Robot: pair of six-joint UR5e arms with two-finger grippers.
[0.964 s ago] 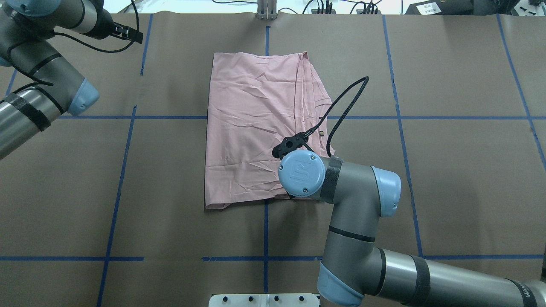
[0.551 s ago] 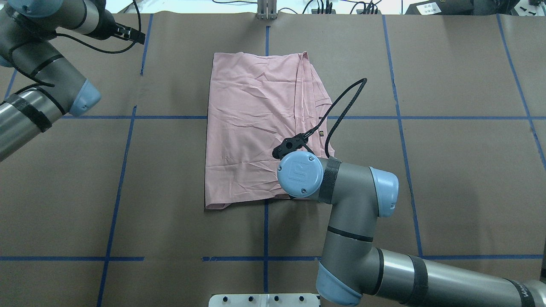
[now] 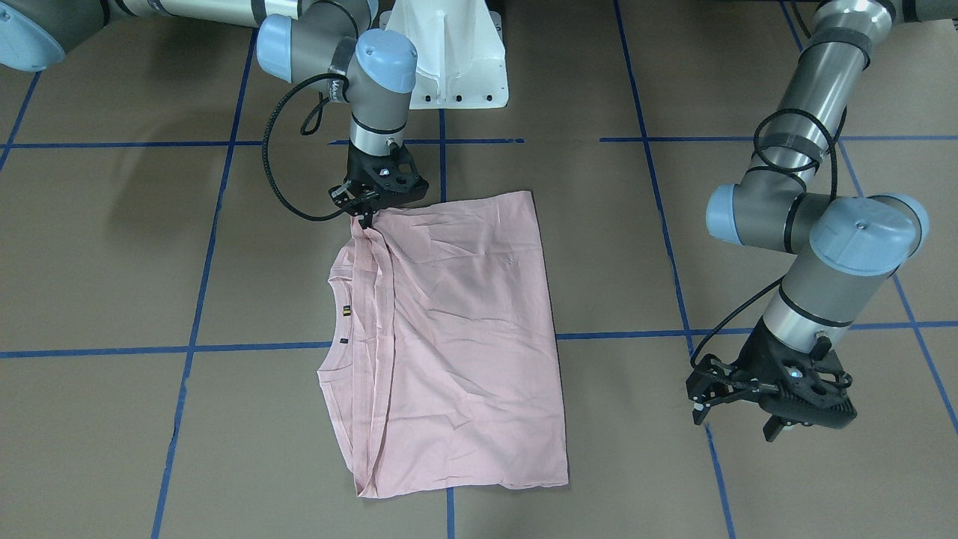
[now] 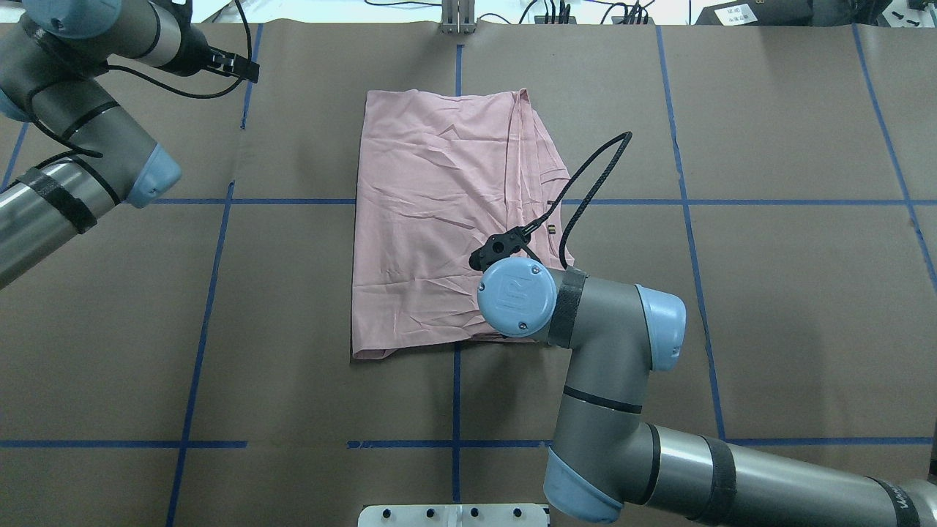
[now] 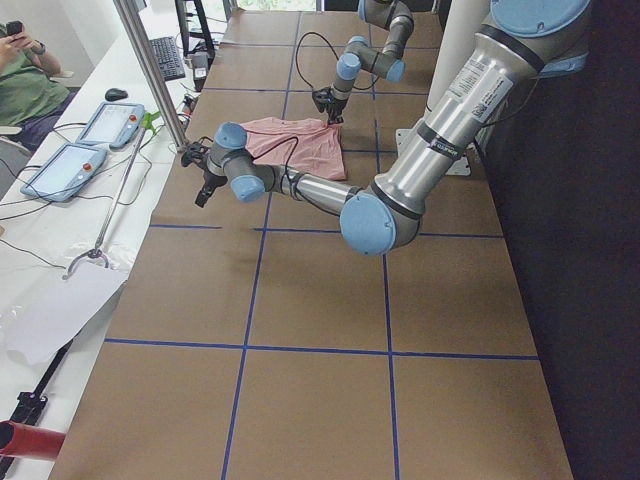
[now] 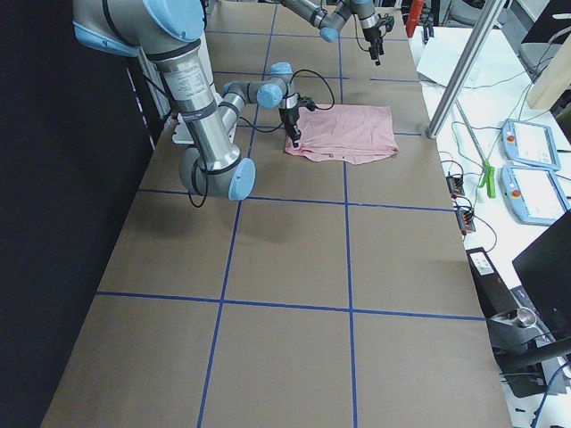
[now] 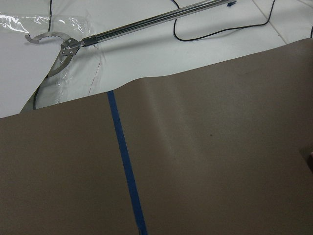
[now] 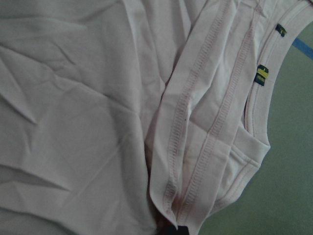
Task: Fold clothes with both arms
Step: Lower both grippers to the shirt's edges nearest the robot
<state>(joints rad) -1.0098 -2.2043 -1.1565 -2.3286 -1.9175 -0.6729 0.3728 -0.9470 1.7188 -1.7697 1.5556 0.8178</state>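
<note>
The pale pink T-shirt (image 4: 439, 212) lies folded lengthwise in the middle of the table, with its print hidden. Its collar and small tags (image 3: 346, 309) show along the doubled edge. My right gripper (image 3: 367, 218) is at the shirt's corner nearest the base, shut on the fabric edge. The right wrist view shows the hems (image 8: 195, 147) running down into the jaws. In the overhead view the wrist hides this gripper. My left gripper (image 3: 733, 423) is open and empty, above bare table well to the side of the shirt (image 3: 464, 322).
The table is covered in brown paper with a blue tape grid (image 4: 455, 395). The white pedestal base (image 3: 449, 67) stands behind the shirt. A metal post (image 4: 457, 18) is at the far edge. A metal grabber tool (image 7: 146, 22) lies beyond the table edge.
My left arm has shifted slightly to the right in the overhead view. The right arm and the shirt have hardly moved.
</note>
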